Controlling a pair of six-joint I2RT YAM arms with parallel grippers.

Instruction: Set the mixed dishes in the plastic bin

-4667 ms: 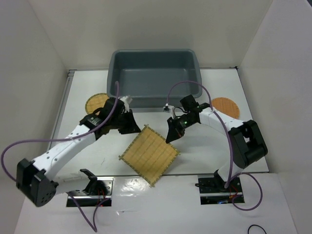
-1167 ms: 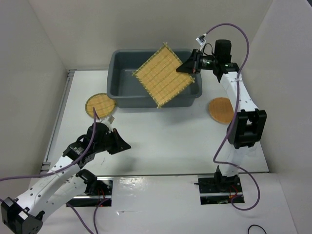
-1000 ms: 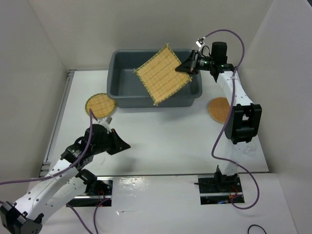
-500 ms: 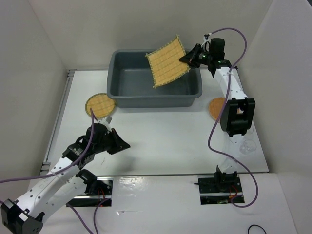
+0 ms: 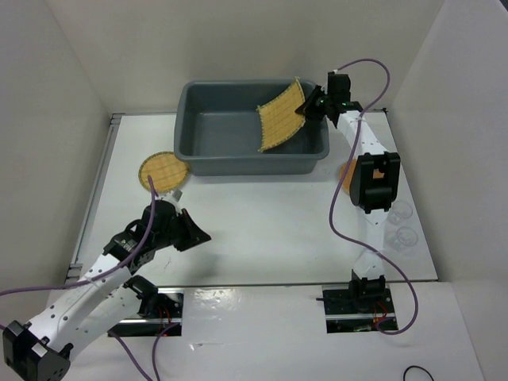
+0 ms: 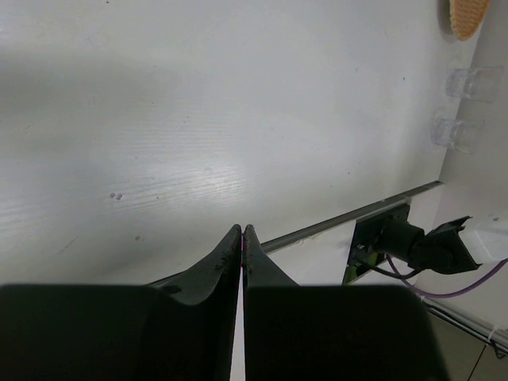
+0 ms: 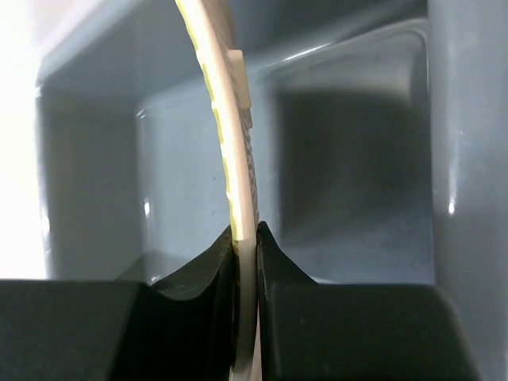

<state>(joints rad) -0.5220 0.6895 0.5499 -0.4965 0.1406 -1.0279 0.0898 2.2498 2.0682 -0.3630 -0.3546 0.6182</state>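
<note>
- The left tool [image 5: 194, 236] hovers low over the bare table [image 5: 262, 214], fingers pressed together on nothing, well apart from the bin and out of the way of the drop
- The yellow dark-rimmed disc [image 5: 163, 170] lies flat on the table just beside the bin's near left corner
- The plastic bin [image 5: 238, 164] stands at the far side, its floor open across the left and middle
- The bamboo mat [image 5: 282, 117] hangs tilted and slightly bowed inside the bin's right half, one corner pointing down toward the floor
- The right tool [image 5: 305, 107] pinches the mat's upper edge thinly, close above the bin's far right rim; I judge the drop goes best if the low corner meets the floor first and the mat tips left into the open room before the fingers spread, keeping clear of the right wall
- The orange-brown disc [image 5: 347, 173] lies right of the bin, partly hidden by the right arm
- Two clear glasses [image 5: 401, 210] stand near the table's right edge, close beside that arm, so a withdrawal looks safest going upward first
</note>
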